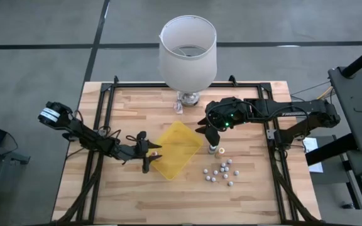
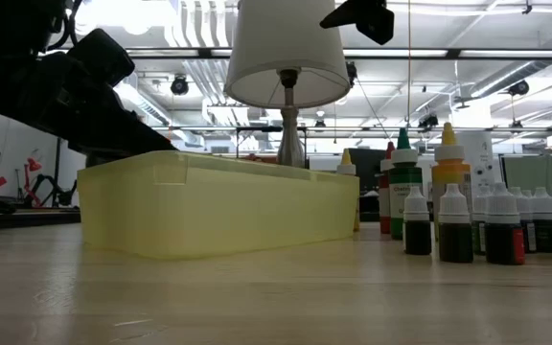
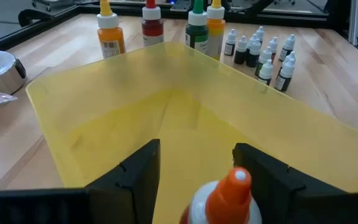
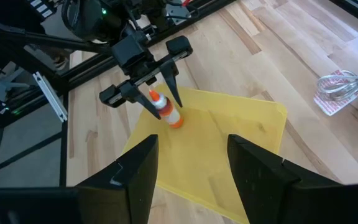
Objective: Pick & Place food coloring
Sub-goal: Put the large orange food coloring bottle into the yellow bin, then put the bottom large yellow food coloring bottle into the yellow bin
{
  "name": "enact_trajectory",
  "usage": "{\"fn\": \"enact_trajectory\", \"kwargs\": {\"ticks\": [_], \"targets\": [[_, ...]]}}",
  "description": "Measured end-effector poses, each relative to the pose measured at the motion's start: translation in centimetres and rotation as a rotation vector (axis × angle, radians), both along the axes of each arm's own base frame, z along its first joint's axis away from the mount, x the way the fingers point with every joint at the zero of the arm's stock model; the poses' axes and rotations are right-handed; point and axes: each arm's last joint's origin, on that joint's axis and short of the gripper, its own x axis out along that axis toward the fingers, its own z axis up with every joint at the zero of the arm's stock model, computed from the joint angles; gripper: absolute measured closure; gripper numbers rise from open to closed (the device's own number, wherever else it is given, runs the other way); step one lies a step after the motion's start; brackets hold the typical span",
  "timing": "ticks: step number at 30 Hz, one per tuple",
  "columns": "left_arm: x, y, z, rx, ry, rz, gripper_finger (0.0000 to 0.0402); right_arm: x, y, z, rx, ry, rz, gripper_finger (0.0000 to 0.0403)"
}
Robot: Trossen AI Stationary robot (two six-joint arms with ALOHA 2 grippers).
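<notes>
Orange-capped bottle (image 4: 168,109) is sitting between the spread fingers of the left gripper (image 4: 156,92), which is standing released over the near corner of the yellow tray (image 1: 180,149); whether the fingers are touching the bottle I cannot tell. Beside the tray, the right gripper (image 1: 213,139) is hovering open above the remaining bottles (image 3: 263,51). Standing here, the bottle risks tipping over the tray's rim, since it is close to the edge.

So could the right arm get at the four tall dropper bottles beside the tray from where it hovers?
Probably yes. The right gripper hangs open just above the tall dropper bottles, which stand clear beside the yellow tray; the left gripper is at the tray's near corner.
</notes>
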Motion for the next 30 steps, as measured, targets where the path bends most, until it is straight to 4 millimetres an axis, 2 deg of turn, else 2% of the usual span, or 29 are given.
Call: {"fn": "enact_trajectory", "kwargs": {"ticks": [11,18,25,30], "targets": [[0.6,-0.3,0.9,0.003,-0.034,-0.011,0.0227,0.0,0.0,0.0,-0.003,0.000,0.002,0.0220],[0.3,-0.1,1.7,0.011,-0.050,-0.015,0.0227,0.0,0.0,0.0,-0.003,0.000,0.002,0.0220],[-0.6,0.3,3.7,0.004,-0.064,-0.015,0.0227,0.0,0.0,0.0,-0.003,0.000,0.003,0.0220],[-1.1,0.5,6.1,-0.009,-0.108,-0.015,0.0227,0.0,0.0,0.0,-0.003,0.000,0.003,0.0220]]}}
